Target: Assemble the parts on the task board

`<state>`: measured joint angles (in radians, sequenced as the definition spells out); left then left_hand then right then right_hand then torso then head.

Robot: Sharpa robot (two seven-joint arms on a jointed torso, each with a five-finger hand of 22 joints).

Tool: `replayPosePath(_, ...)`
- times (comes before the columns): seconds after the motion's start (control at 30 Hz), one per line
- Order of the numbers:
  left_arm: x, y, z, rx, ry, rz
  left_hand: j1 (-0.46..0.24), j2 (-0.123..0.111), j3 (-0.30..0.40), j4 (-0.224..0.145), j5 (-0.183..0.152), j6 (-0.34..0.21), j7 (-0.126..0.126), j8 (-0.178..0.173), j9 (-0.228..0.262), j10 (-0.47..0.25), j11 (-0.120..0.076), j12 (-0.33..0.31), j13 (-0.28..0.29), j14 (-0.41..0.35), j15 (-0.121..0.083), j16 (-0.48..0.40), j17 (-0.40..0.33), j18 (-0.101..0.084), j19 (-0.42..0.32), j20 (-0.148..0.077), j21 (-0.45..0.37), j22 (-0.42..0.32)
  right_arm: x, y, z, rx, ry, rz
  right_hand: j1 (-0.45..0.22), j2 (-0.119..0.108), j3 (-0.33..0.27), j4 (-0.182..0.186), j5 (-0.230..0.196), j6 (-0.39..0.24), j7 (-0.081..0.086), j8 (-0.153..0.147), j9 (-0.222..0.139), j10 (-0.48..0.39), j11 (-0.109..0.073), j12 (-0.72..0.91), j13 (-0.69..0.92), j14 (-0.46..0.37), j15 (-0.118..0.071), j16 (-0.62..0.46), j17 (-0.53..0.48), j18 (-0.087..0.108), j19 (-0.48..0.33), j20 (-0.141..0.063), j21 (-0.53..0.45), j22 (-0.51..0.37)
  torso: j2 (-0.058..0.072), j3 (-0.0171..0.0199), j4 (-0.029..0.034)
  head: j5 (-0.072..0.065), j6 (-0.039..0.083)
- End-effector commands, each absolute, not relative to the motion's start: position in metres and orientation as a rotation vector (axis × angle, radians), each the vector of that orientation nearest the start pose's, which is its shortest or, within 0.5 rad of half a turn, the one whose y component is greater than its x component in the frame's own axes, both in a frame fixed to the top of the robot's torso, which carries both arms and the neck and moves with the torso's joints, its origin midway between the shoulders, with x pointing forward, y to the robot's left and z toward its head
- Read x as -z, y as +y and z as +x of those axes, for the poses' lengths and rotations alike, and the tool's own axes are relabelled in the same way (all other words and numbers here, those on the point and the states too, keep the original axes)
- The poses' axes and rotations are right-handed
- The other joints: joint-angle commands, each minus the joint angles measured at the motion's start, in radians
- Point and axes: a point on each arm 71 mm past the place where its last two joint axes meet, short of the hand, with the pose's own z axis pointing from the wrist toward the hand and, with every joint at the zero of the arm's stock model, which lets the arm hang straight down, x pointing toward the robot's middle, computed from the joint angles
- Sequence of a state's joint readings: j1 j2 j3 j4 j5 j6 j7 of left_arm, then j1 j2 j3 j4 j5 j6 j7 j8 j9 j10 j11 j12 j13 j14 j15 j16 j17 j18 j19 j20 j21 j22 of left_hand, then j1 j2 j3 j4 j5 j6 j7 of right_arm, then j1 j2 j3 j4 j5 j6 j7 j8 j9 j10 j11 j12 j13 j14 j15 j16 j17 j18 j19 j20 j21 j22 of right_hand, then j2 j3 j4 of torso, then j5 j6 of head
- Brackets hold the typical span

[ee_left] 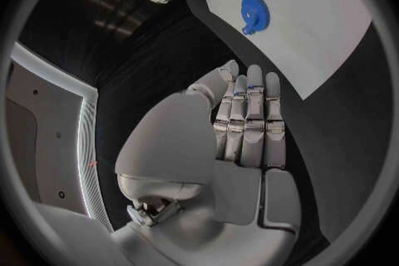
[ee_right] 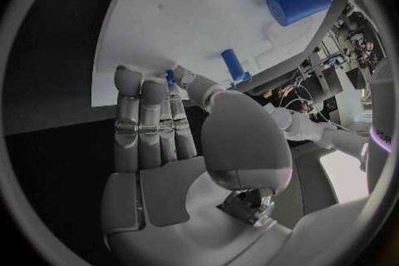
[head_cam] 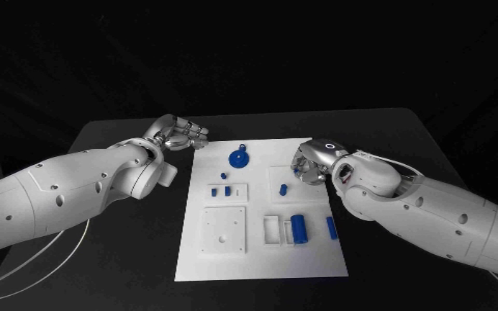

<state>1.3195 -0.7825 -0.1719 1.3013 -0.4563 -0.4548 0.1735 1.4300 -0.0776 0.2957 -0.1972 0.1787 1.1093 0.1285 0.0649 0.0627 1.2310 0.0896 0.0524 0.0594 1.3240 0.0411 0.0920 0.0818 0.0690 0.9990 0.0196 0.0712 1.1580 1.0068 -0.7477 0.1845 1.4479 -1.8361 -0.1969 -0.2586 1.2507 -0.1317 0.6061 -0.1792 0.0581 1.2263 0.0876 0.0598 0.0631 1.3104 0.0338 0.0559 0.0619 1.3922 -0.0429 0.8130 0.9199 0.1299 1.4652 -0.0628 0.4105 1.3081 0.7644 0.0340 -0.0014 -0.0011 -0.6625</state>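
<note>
The white task board (head_cam: pixel 265 257) lies mid-table. On it are a blue gear (head_cam: pixel 239 158) (ee_left: pixel 253 11), two small blue pegs (head_cam: pixel 221 191), a peg in a white block (head_cam: pixel 282 189) (ee_right: pixel 235 65), a blue cylinder (head_cam: pixel 299 229) (ee_right: pixel 298 1) and a blue bar (head_cam: pixel 332 227). My right hand (head_cam: pixel 309 165) (ee_right: pixel 162 139) hovers over the board's right edge just above the peg block. Its thumb meets its fingertips (ee_right: pixel 172 77) around a sliver of blue, a small part. My left hand (head_cam: pixel 183 134) (ee_left: pixel 245 126) sits off the board's far left corner, fingers straight and together, holding nothing.
A white square plate (head_cam: pixel 224 230) with small holes sits at the board's near left. A white slotted holder (head_cam: pixel 274 229) stands beside the cylinder. Bare black table (head_cam: pixel 404 138) lies around the board. A pale cable (head_cam: pixel 42 253) loops under my left arm.
</note>
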Motion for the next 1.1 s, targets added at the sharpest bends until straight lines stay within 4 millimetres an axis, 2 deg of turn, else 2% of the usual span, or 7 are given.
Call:
replayPosePath(0.03, 0.176, 0.251, 0.535, 1.006, 1.534, -0.723, -0.002, 0.009, -0.003, -0.001, -0.001, -0.001, 0.003, -0.003, 0.000, -0.005, 0.004, 0.005, -0.001, 0.002, 0.004, -0.004, 0.001, -0.008, 0.001, 0.004, -0.004, -0.001, 0.217, -0.179, 0.490, -0.390, 1.686, -0.310, 0.005, 0.016, 0.002, -0.010, -0.003, 0.020, -0.004, 0.005, 0.003, 0.019, -0.004, 0.006, 0.002, 0.005, -0.007, 0.002, 0.002, -0.011, 0.046, -0.007, 0.013, 0.037, 0.000, -0.0001, 0.0002, 0.000, 0.000)
replayPosePath(0.13, 0.176, 0.251, 0.535, 1.007, 1.535, -0.723, -0.002, 0.009, -0.003, -0.001, -0.001, -0.001, 0.003, -0.003, 0.000, -0.005, 0.004, 0.005, -0.001, 0.002, 0.004, -0.004, 0.001, -0.008, 0.001, 0.004, -0.004, -0.001, 0.215, -0.178, 0.490, -0.375, 1.667, -0.309, 0.007, 0.021, 0.008, -0.020, -0.001, 0.053, -0.012, 0.006, 0.006, 0.053, -0.015, 0.007, 0.003, 0.011, -0.016, 0.002, 0.003, -0.016, 0.048, -0.016, 0.046, 0.046, 0.000, -0.0001, -0.0001, 0.000, 0.000)
replayPosePath(0.43, 0.176, 0.251, 0.535, 1.008, 1.533, -0.722, -0.002, 0.009, -0.004, -0.001, -0.001, -0.001, 0.003, -0.003, 0.000, -0.006, 0.004, 0.005, -0.001, 0.003, 0.004, -0.004, 0.001, -0.008, 0.001, 0.004, -0.004, -0.002, 0.209, -0.178, 0.490, -0.355, 1.593, -0.276, -0.013, 0.008, 0.058, -0.032, 0.004, 0.077, -0.019, 0.004, 0.007, 0.080, -0.024, 0.006, 0.004, 0.029, -0.025, -0.006, 0.007, -0.027, 0.049, -0.027, 0.119, 0.057, -0.001, 0.0004, 0.0000, 0.001, 0.002)
replayPosePath(0.83, 0.176, 0.252, 0.536, 1.009, 1.530, -0.727, -0.003, 0.010, -0.003, -0.001, 0.001, -0.003, 0.003, -0.003, -0.001, -0.006, 0.004, 0.005, -0.001, 0.000, 0.005, -0.008, 0.001, -0.008, 0.000, 0.006, -0.005, -0.006, 0.203, -0.178, 0.487, -0.407, 1.552, -0.224, -0.014, 0.005, 0.067, -0.031, -0.004, 0.082, -0.021, 0.005, 0.008, 0.085, -0.025, 0.006, 0.004, 0.036, -0.027, -0.015, 0.010, -0.029, 0.048, -0.029, 0.133, 0.056, -0.001, 0.0012, -0.0009, 0.008, 0.001)
replayPosePath(1.1, 0.176, 0.253, 0.537, 1.012, 1.527, -0.732, -0.005, 0.011, -0.001, -0.001, 0.001, -0.004, 0.004, -0.003, -0.001, -0.007, 0.005, 0.005, -0.001, -0.008, 0.009, -0.018, -0.002, -0.006, -0.005, 0.009, -0.005, -0.014, 0.192, -0.183, 0.487, -0.505, 1.579, -0.109, -0.014, 0.008, 0.062, -0.029, -0.003, 0.081, -0.020, 0.005, 0.008, 0.084, -0.025, 0.006, 0.004, 0.036, -0.027, -0.019, 0.012, -0.029, 0.047, -0.030, 0.131, 0.054, -0.001, 0.0010, -0.0017, 0.014, 0.003)
